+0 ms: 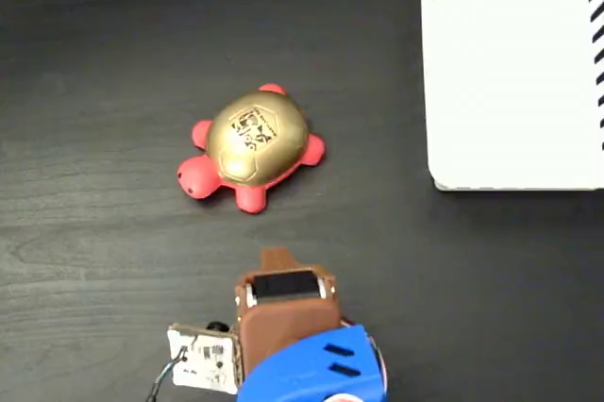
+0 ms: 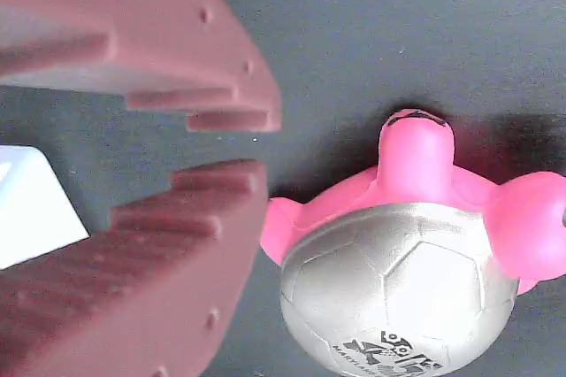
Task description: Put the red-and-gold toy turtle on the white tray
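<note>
The red-and-gold toy turtle point(image 1: 253, 144) lies on the dark table, left of centre in the fixed view, its head toward the lower left. The wrist view shows its shell and pink-looking feet point(image 2: 402, 253) low on the right. The white tray point(image 1: 514, 72) fills the upper right corner of the fixed view, with nothing on the part that shows. My brown gripper point(image 1: 276, 257) sits below the turtle, a short gap away, pointing up the picture. In the wrist view the gripper point(image 2: 261, 145) is open by a narrow gap with nothing between its jaws, and the turtle is beside the tips.
Dark wood-grain table point(image 1: 104, 53) surrounds everything. The blue arm point(image 1: 316, 369) and a small circuit board point(image 1: 203, 357) sit at the bottom edge of the fixed view. A white corner point(image 2: 26, 209) shows at the left of the wrist view, probably the tray's.
</note>
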